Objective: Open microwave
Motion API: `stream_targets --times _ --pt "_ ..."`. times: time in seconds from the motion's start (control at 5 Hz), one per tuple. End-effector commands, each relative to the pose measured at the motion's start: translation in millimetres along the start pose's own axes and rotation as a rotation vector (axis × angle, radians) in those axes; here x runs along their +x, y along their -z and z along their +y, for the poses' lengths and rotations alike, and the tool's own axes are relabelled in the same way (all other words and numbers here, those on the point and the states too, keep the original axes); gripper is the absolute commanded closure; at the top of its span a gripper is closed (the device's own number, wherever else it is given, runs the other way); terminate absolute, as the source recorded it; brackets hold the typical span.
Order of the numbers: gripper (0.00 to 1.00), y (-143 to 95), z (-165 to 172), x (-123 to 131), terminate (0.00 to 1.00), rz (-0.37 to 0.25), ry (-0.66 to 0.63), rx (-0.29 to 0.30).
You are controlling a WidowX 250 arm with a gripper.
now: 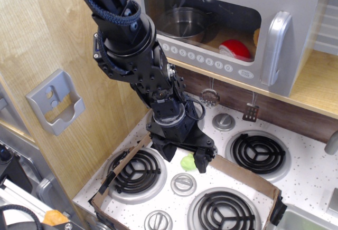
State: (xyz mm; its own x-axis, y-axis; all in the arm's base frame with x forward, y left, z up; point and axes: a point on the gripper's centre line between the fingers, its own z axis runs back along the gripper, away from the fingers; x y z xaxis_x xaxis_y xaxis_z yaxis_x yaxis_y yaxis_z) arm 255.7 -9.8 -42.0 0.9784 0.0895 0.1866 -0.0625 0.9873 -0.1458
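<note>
My jaws (184, 157) hang low in the middle of the frame, just above the toy stove (296, 185). They are spread open and hold nothing. A small green thing (188, 162) sits between them, but I am not gripping it.

The microwave (232, 27) is at the top of the frame, up on a wooden shelf (317, 90). Its door looks shut. I can see a pot (182, 24) and something red (235, 49) through the window.

The handle (277, 48) is the part I need. It is in the upper right, well apart from my jaws, up and to the right of them. It stands tall, running top to bottom. So I think I must rise, go right, and close on it from its sides
</note>
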Motion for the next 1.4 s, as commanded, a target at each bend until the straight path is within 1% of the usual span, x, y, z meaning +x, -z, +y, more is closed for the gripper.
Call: stream_targets --times 0.0,0.2,0.4,0.6,0.8,1.0,1.2 --pt "0.00 0.0 0.0 0.0 0.00 0.000 0.000 0.000" --pt "0.00 -24.6 -6.5 6.7 0.00 -0.023 0.020 0.092" --pt "0.00 -47.9 -14.3 8.4 0.00 -0.073 0.035 0.131" --pt "0.00 -74.5 -27.2 14.8 0.00 -0.106 0.050 0.151" --pt "0.00 -99.0 -42.9 27.2 0.00 -0.114 0.046 0.151" --pt "0.00 -113.7 -56.8 41.6 0.00 -0.111 0.035 0.141" --pt "0.00 -124.4 -73.7 54.6 0.00 -0.125 0.030 0.139"
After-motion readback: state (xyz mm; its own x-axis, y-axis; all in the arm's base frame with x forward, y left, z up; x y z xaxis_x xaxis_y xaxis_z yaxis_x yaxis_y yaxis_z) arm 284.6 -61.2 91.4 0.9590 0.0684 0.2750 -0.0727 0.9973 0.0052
